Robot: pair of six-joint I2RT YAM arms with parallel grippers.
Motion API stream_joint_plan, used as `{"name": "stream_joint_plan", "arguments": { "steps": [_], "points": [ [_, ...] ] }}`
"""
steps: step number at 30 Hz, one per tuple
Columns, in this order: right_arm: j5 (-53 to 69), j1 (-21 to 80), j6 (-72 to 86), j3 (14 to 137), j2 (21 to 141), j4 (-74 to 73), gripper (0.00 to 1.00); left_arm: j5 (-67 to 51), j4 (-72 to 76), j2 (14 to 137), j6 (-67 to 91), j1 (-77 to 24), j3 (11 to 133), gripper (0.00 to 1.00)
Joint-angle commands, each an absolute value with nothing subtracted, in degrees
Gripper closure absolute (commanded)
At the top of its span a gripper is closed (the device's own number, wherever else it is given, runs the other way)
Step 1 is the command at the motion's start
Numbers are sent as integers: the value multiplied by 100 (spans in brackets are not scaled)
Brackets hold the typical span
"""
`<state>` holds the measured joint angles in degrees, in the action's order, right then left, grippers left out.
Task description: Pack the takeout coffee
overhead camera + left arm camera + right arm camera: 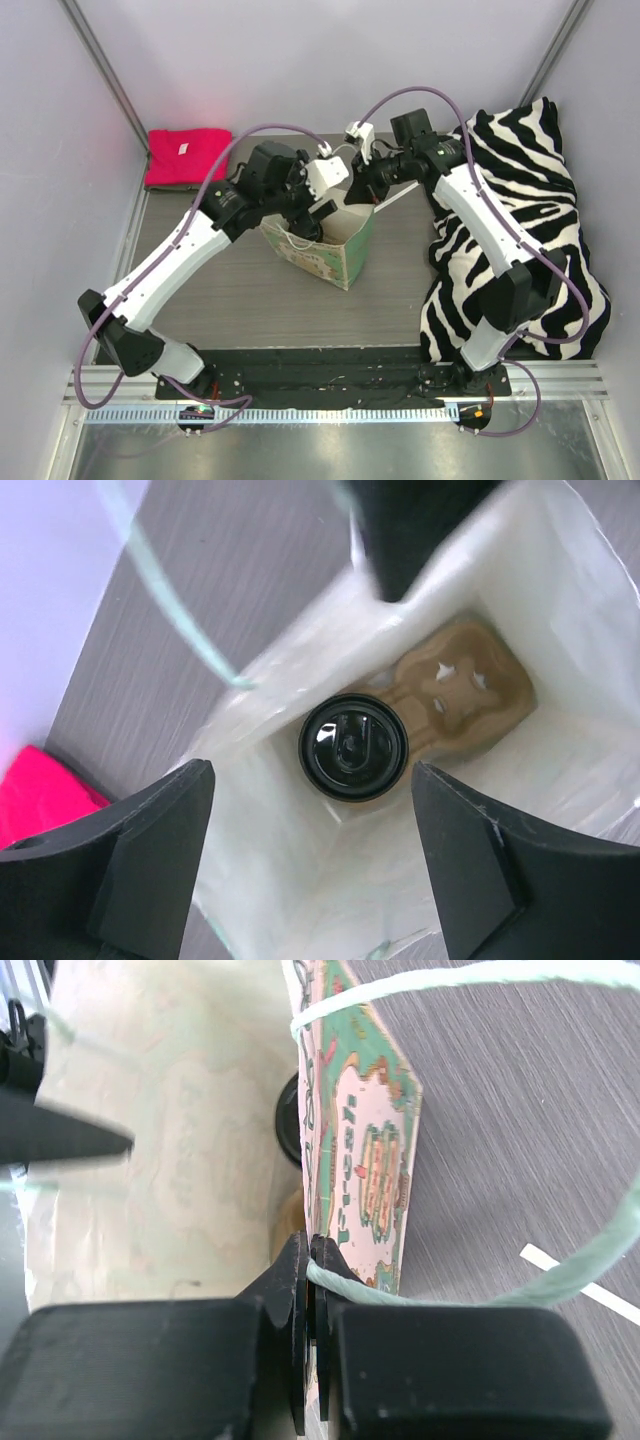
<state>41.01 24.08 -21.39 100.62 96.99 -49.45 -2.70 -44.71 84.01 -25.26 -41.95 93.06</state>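
Left wrist view: left gripper (312, 775) is hanging open and empty above the takeout coffee (352, 746) in the bag (290, 880). Right gripper (308, 1260) is pinching the bag's rim, propping it open.

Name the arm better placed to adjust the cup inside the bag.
Left. The left gripper hangs open over the bag, with the lidded cup straight below it. The right gripper is shut on the bag's rim, probably holding it open.
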Motion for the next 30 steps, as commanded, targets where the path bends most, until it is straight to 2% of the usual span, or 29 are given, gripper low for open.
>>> {"name": "stream_joint_plan", "arguments": {
  "steps": [1,8,17,25,30],
  "points": [
    [4131,2505,-2513,9853,9132,-4720,99,-465,-3569,7867,-1530,-3903,9281,14],
    [3938,2680,-2768,9388,8667,-4588,99,-589,-3437,7708,-704,-3788,9571,11],
    [3455,3233,-3445,8571,7674,-4149,99,-405,-2997,7673,702,-3024,9343,6],
    [2506,4042,-3507,7911,6918,-3736,99,-597,-3032,7901,1037,-2400,9088,5],
    [2084,4350,-3481,7656,6645,-3683,99,-861,-3155,8244,661,-2250,8921,6]
  ]
}}
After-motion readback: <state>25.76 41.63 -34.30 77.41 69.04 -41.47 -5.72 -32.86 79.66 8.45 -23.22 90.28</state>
